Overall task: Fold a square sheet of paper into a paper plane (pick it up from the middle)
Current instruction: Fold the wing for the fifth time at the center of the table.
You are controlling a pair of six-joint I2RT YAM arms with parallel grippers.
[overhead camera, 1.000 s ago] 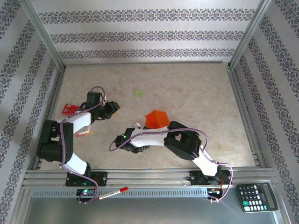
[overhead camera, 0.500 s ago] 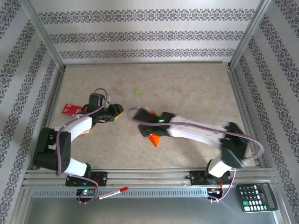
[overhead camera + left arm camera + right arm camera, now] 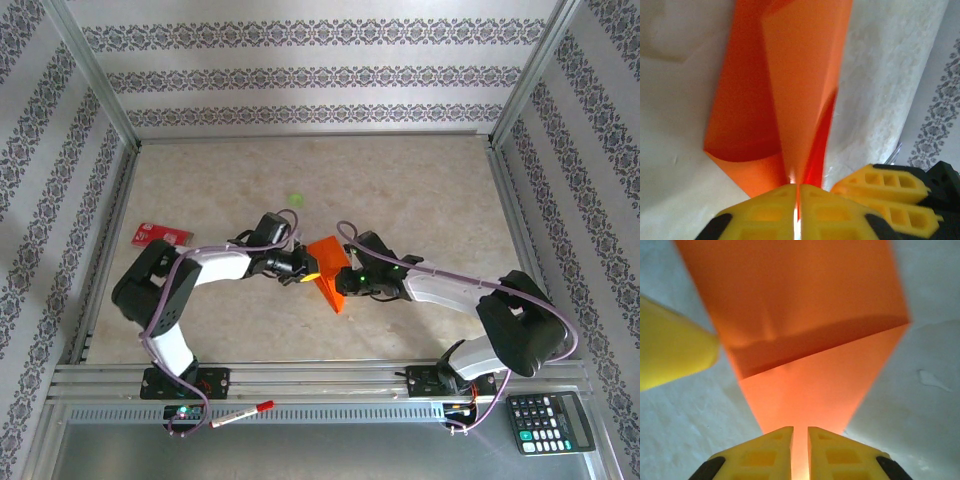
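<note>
— Left gripper [image 3: 306,266] pinches one edge of the folded paper [image 3: 331,290]; my right gripper [image 3: 346,281] pinches the opposite edge, with the paper between them.
— Step?
— Mid-fold, I judge; next needs a flat crease pressed.

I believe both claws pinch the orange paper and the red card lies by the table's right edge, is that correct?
No: the top view shows the red card by the left edge. The left claw and right claw do pinch the orange paper.
</note>
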